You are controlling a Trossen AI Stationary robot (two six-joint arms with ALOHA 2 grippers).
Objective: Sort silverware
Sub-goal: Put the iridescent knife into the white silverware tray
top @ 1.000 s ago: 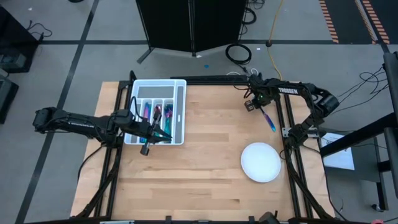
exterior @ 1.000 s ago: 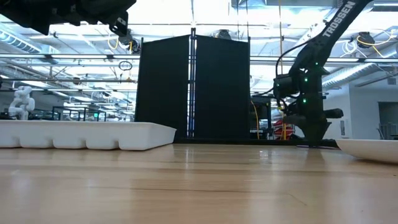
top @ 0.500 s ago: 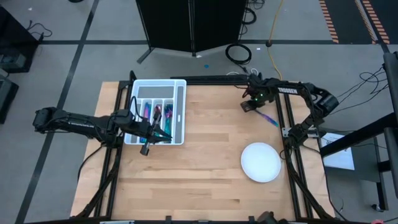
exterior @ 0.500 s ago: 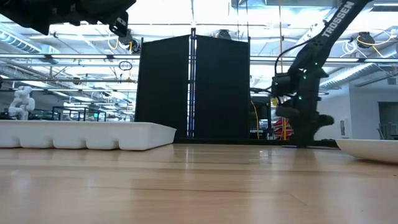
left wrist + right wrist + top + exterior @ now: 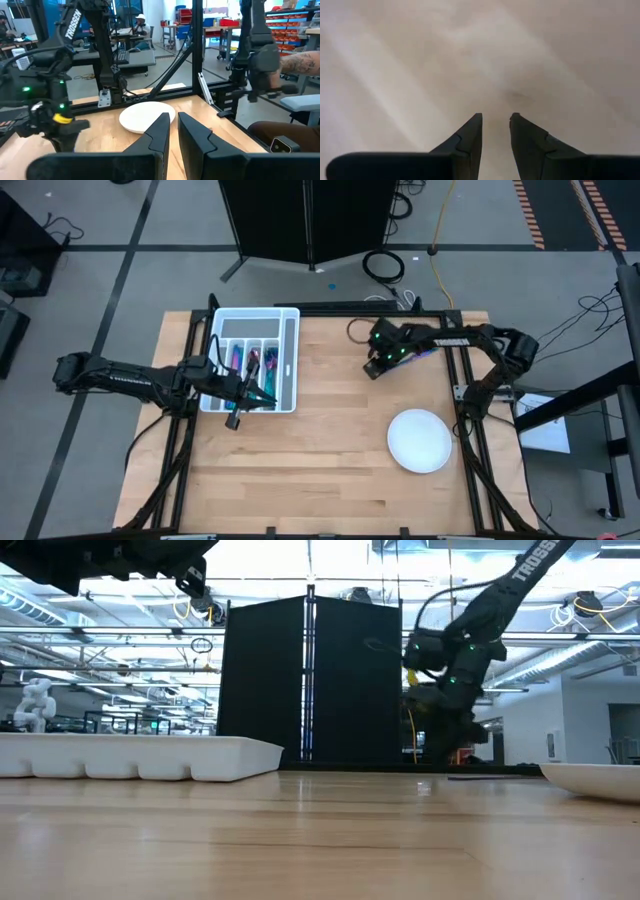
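High view: the silverware (image 5: pixel 254 363) lies in the middle slots of the white tray (image 5: pixel 290 330), each piece with its long axis along the slots, running from the tray's far end to its near end; which end is the handle I cannot tell. The left gripper (image 5: pixel 258 395) hangs over the tray's near end, its jaws a narrow gap apart with nothing seen between them. The right gripper (image 5: pixel 374 366) hovers low over the tabletop (image 5: pixel 320 430) by a purple utensil, well apart from the tray, jaws slightly spread and empty.

"TROSSEN" on right arm (image 5: pixel 532 560)
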